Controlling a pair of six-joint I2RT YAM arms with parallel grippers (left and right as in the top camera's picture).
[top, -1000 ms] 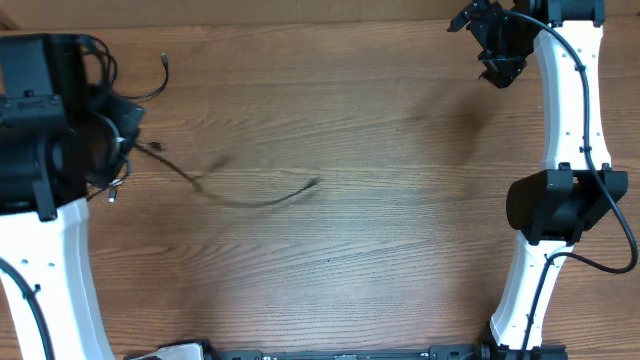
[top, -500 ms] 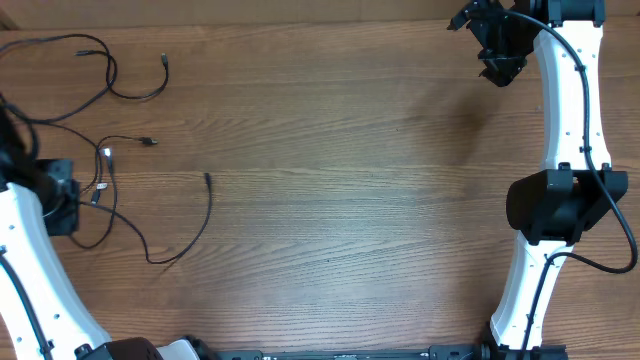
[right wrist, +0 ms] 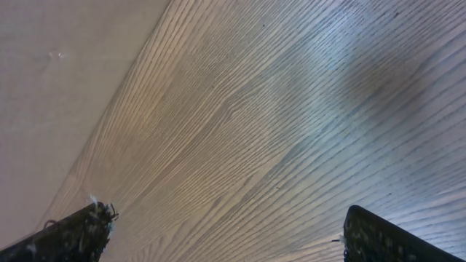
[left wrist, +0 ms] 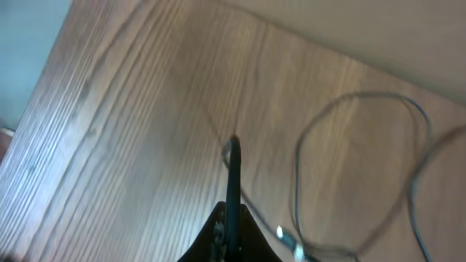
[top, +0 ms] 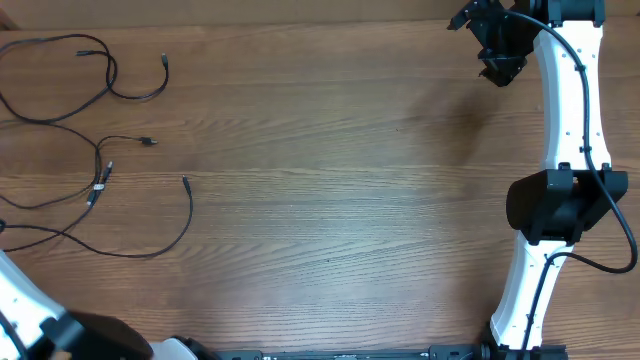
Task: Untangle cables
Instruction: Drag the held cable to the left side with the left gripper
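Observation:
Three thin black cables lie spread over the left of the table in the overhead view. One loops at the top left (top: 110, 85). One runs through the middle (top: 128, 138), with silver plugs (top: 100, 185) below it. One curves low, its plug end (top: 185, 180) pointing up. My left gripper (left wrist: 233, 218) is shut on a cable (left wrist: 233, 175); a short plug-tipped stub sticks out past the jaws. The gripper is outside the overhead view; only its arm (top: 20, 300) shows at the bottom left. My right gripper (top: 498, 68) is open and empty at the far right corner, as the right wrist view (right wrist: 229, 218) shows.
The right arm's white links and black elbow (top: 560, 205) stand along the right side. The table's far edge meets a pale wall (top: 300, 10). In the left wrist view another cable loop (left wrist: 349, 145) lies to the right, and the table's edge (left wrist: 44, 80) is at the left.
My left arm has swung from the upper left down to the bottom-left corner, dragging a cable; its free end slid left from mid-table. The right arm has not moved.

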